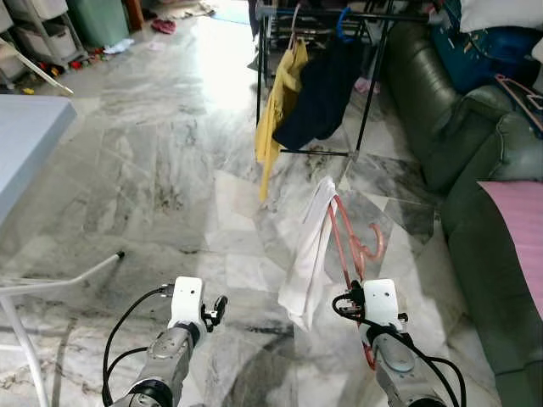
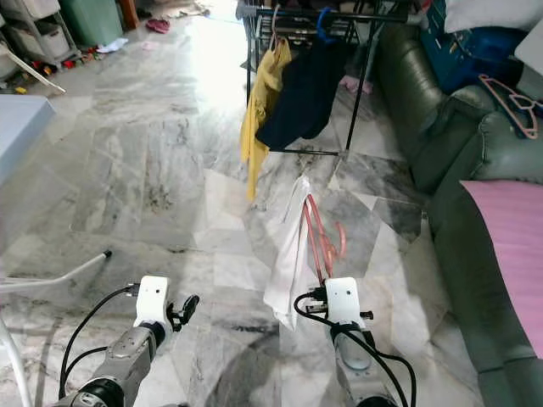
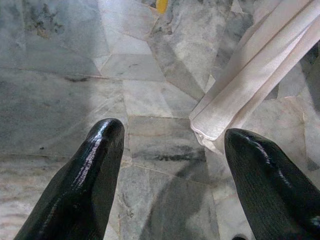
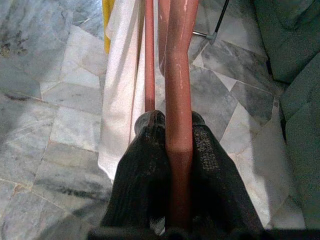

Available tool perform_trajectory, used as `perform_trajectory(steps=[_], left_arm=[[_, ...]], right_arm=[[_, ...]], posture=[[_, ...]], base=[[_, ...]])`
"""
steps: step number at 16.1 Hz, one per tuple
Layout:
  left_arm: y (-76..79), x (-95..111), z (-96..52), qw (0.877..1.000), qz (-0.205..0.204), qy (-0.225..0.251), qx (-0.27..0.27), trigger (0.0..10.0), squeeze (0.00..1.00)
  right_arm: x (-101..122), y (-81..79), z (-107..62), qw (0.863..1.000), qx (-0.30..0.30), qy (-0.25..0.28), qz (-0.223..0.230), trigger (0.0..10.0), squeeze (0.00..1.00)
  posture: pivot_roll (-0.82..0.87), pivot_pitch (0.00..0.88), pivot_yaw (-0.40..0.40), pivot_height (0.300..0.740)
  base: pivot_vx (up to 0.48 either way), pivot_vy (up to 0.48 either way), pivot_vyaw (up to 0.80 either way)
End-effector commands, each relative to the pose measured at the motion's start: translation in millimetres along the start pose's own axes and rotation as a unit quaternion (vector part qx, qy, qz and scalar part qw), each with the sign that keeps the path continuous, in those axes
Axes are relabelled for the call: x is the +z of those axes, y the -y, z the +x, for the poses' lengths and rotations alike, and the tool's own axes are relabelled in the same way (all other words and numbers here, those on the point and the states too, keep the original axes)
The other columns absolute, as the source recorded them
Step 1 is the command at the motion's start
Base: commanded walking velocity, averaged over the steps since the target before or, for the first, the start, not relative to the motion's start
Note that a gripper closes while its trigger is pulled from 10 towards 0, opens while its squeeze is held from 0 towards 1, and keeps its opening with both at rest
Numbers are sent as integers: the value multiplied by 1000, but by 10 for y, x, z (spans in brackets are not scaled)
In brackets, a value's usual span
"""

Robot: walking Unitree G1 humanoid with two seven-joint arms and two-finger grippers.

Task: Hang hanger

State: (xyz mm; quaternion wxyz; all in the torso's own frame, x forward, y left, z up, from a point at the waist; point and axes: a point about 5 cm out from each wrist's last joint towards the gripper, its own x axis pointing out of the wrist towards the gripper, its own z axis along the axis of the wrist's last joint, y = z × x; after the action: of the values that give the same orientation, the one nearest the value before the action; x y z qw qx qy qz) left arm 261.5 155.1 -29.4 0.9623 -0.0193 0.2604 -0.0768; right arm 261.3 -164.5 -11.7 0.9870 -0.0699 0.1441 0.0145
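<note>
A pink plastic hanger with a white cloth draped over it sticks up from my right gripper, which is shut on the hanger's bar. The hanger's hook curls to the right. A black clothes rack stands ahead across the marble floor, with a yellow garment and a dark navy garment hanging on it. My left gripper is open above the floor, left of the cloth, with nothing between its fingers.
A dark green sofa runs along the right, with a pink cushion, a blue bag and a spare pink hanger on it. A grey table with white legs stands at the left. Storage shelves sit far left.
</note>
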Motion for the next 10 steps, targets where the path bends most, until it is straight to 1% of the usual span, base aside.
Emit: perform_trajectory(steps=[1,10], left_arm=[[-8,-61,-21,1000,1,-14,-4,10000,0],[-18,-101,-38,1000,0,-22,-5,10000,0]], right_arm=[[101,32,35,1000,-9,27,0,10000,0],[96,28,29,1000,-13,28,0,10000,0]], posture=[[-160,91,-8,740],[-165,97,-3,740]], base=[[401,0,0],[420,0,0]])
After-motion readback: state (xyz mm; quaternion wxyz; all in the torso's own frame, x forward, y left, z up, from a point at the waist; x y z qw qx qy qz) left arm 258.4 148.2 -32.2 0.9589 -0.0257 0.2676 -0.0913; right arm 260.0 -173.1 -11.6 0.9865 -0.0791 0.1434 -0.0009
